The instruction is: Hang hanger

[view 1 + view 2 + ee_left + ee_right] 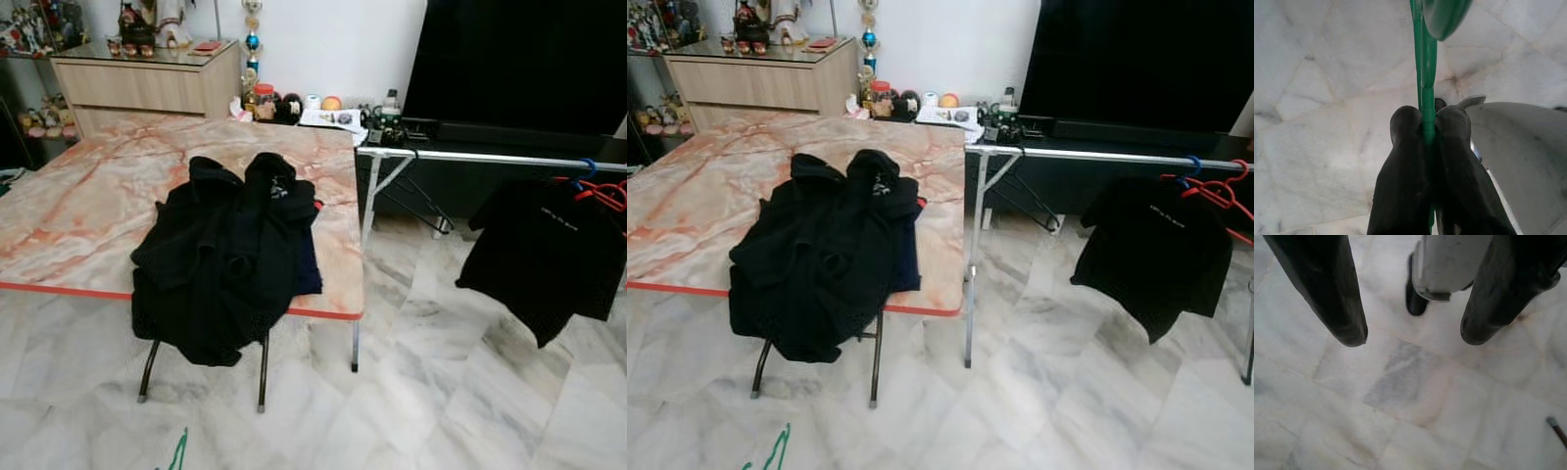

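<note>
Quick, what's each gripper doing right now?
Left gripper: shut on the green hanger.
Right gripper: open, holding nothing, over the floor.

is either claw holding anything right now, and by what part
The left claw is shut on a green hanger, pinching its thin bar. The right claw is open, holding nothing.

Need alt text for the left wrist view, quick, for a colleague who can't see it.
The left gripper is shut on a green hanger, whose thin bar runs up between the two black fingers. Behind it lies pale marble floor.
</note>
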Motion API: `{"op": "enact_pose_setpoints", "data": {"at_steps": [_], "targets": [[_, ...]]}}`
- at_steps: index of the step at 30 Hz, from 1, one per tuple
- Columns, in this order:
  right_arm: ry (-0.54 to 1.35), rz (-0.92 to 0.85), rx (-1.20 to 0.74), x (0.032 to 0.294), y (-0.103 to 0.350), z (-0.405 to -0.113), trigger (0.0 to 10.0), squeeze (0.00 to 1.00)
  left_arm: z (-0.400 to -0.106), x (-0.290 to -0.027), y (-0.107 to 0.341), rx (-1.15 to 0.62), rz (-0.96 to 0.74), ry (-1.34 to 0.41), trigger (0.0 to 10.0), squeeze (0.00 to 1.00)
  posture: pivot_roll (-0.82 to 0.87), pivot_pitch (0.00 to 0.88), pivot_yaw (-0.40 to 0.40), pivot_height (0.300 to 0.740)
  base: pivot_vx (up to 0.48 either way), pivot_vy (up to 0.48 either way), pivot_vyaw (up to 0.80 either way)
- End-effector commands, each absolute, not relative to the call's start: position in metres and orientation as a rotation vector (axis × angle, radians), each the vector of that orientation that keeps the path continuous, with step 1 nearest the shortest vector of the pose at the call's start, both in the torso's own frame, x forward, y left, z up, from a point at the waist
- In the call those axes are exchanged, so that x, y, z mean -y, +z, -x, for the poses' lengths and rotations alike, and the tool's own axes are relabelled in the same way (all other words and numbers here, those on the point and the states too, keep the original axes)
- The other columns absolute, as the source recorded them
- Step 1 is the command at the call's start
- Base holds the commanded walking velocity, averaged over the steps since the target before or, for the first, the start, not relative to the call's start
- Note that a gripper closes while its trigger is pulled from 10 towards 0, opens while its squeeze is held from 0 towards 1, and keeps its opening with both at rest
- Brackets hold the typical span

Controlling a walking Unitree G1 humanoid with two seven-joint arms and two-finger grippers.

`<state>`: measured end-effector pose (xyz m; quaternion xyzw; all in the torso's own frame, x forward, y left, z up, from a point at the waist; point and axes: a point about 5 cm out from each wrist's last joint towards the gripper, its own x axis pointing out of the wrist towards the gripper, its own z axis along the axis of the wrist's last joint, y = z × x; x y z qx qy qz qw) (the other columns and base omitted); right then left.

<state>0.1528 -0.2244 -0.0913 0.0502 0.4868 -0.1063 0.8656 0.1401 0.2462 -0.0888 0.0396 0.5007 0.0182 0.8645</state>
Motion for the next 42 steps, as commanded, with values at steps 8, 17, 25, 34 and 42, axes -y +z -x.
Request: {"op": "enact_pose_setpoints", "data": {"at_steps": [8,17,25,34,42], "targets": [[-0.252,-0.106,-1.028,0.230,-0.092,-0.148,10.0,0.00,-0.137,-0.239,-0.092,-1.073,-0.086,0.003,10.0,0.00,0.12,0.000,-0.001,0.740,0.000,-0.480,0.00],[-0.253,-0.107,-1.026,0.229,-0.092,-0.149,10.0,0.00,-0.138,-0.239,-0.092,-1.069,-0.090,-0.001,10.0,0.00,0.12,0.000,0.003,0.740,0.000,-0.480,0.00],[-0.268,-0.122,-1.023,0.227,-0.092,-0.151,10.0,0.00,-0.141,-0.241,-0.090,-1.061,-0.089,0.004,10.0,0.00,0.15,0.000,0.006,0.740,0.000,-0.480,0.00],[-0.268,-0.130,-1.010,0.225,-0.090,-0.157,10.0,0.00,-0.147,-0.241,-0.088,-1.049,-0.094,0.008,10.0,0.00,0.18,0.000,-0.003,0.740,0.000,-0.479,0.00],[-0.266,-0.124,-1.010,0.226,-0.090,-0.156,10.0,0.00,-0.145,-0.239,-0.089,-1.053,-0.070,0.028,10.0,0.00,0.18,0.000,-0.013,0.740,0.000,-0.059,0.00]]}}
